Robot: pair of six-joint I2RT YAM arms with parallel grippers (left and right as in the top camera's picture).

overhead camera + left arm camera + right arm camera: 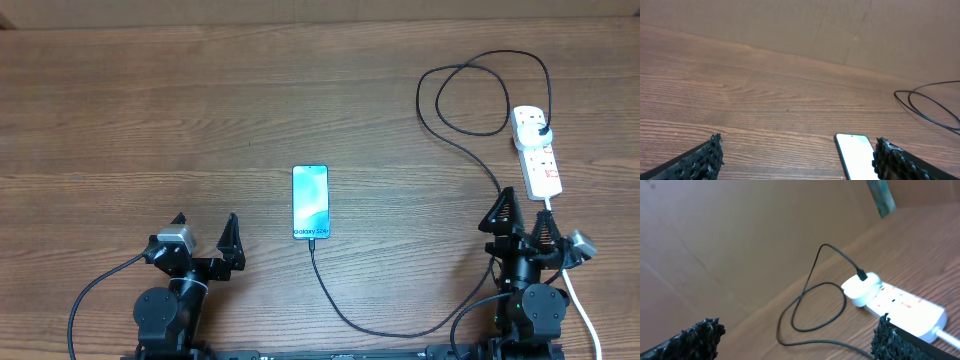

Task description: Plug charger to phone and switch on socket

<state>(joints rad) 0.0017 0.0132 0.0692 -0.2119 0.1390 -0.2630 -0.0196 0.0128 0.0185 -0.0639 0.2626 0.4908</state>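
Overhead: charger (321, 275) runs from phone (310, 201), mid-surface (150, 100), past right pincer (525, 212) to socket (537, 150), far right. A reach for the switch could snag it and unseat the tip. Left pincer (205, 224) raised, apart, empty.
Left wrist: phone ahead-right.
Right wrist: fingers apart, empty, facing socket.

Phone (310, 202): flat, face up, mid-table, screen lit pale blue-white w/ "Galaxy S24+" txt near its bottom edge. Charger (322, 280): thin blk cable, tip meets phone's near short edge, sweeps to the right side, loops at far right, ends in white adapter on socket (535, 150). Socket: white oblong strip w/ red markings, far right, slightly angled, thick white cord off near end; switch state unclear.
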